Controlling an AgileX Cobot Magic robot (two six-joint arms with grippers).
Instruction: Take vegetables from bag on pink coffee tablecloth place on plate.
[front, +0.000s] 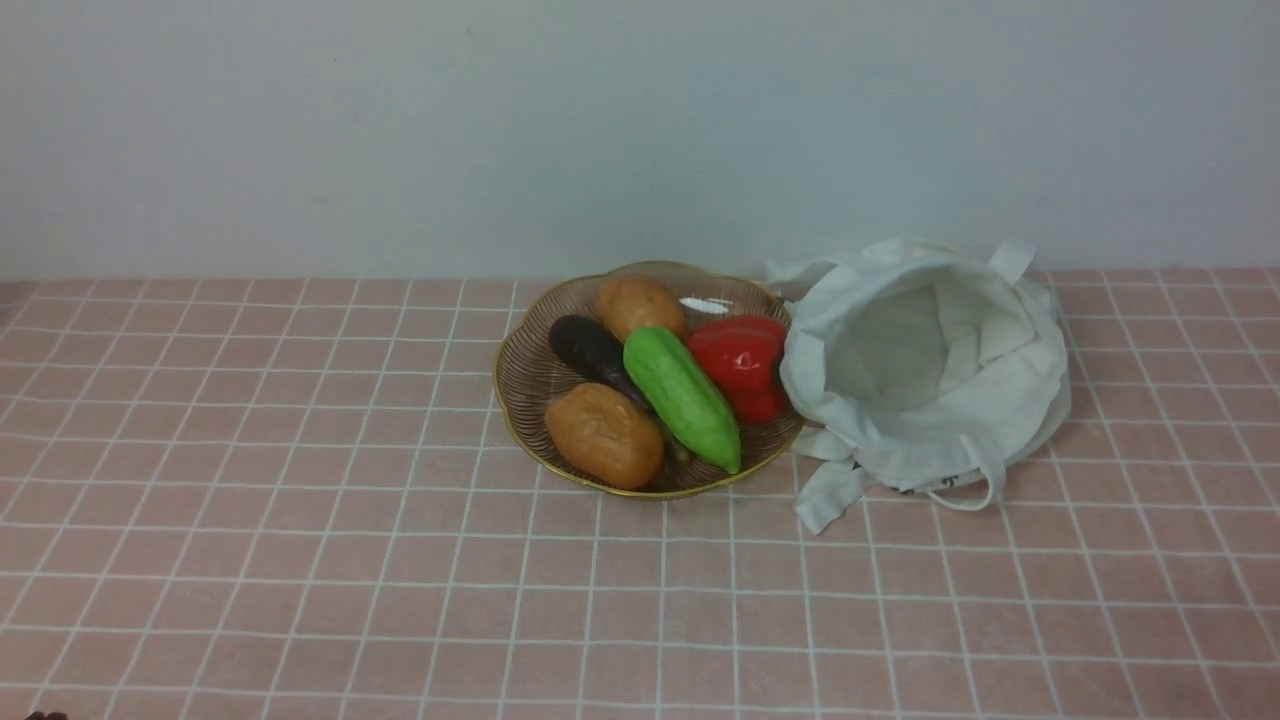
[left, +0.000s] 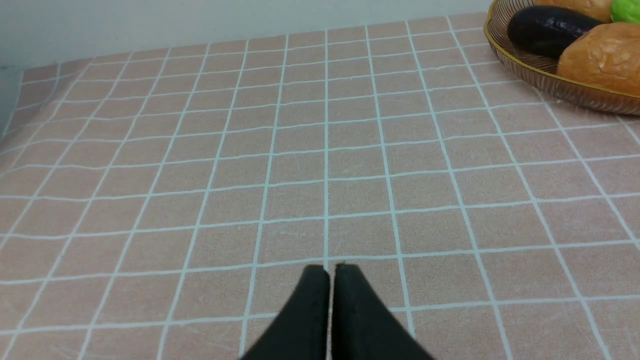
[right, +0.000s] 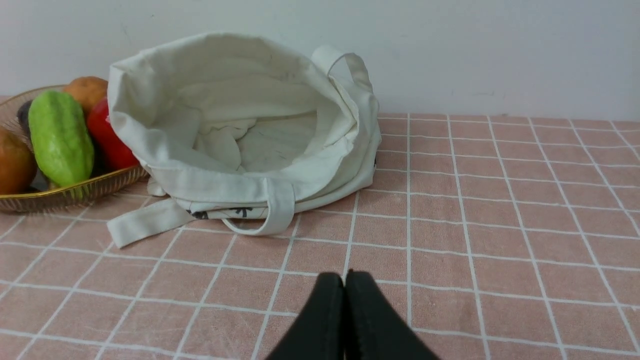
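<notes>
- We see open pink cloth (front: 250, 450) left of the plate (front: 520, 440), wide enough for a gripper to pass low.
- In front of plate and bag (front: 930, 430), we have another flat, unblocked stretch of cloth.
- Right of the bag, the cloth lies free too.
- Behind the plate and bag, the wall (front: 600, 130) closes the way.
- Between plate and bag we find no gap: the bag overlaps the rim and crowds the red pepper (front: 740, 365).
- A loose strap (front: 830, 495) lies out front, and a looped one (front: 985, 475) hangs off the bag's mouth, both easy to snag.
- The bag's mouth gapes up and forward, leaving us a way in.
</notes>
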